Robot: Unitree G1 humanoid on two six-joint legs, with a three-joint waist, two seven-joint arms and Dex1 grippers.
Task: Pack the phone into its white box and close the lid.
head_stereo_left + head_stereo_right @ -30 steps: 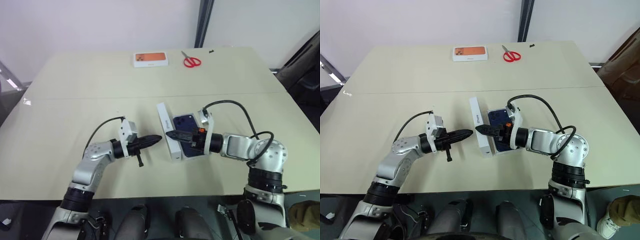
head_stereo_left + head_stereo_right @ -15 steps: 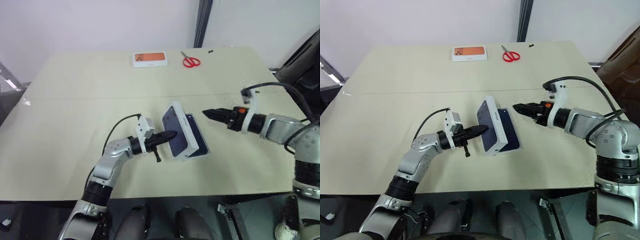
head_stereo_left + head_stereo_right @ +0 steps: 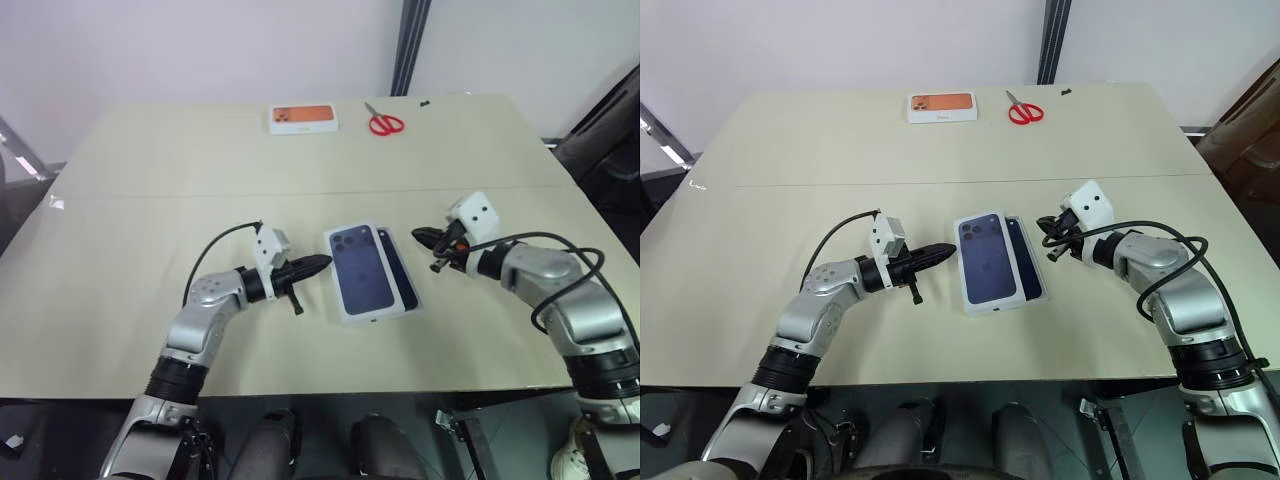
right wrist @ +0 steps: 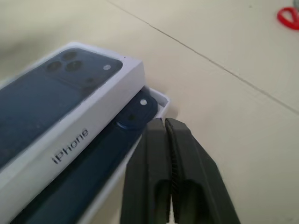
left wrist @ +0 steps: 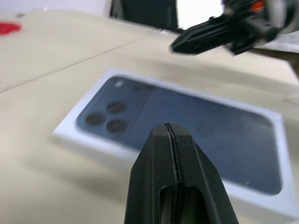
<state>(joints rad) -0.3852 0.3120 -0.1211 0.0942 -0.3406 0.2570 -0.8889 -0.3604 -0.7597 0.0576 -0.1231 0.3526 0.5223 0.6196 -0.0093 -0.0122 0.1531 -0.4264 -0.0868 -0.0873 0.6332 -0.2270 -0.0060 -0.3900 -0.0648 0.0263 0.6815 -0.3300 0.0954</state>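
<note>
Beige worktop [image 3: 150,170] carries everything. Left tool [image 3: 318,263], fingers pressed together and empty, points at the lid's left edge; right tool [image 3: 420,236], likewise pressed together, sits just right of the stack. At frame centre the white cardboard lid [image 3: 358,270] with its printed dark-blue top lies skewed over the shallow white box [image 4: 161,99]. A sideways nudge could slide it off rather than seat it. Right wrist view alone reveals the glossy navy phone [image 4: 135,112] peeking out beneath.

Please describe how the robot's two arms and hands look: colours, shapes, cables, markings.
Both arms are silver-grey metal with black joint rings. Each left hand and right hand ends in two black pointed fingers, ribbed inside. A small white camera box sits on each wrist, with a thin black cable looping back along the arm.
</note>
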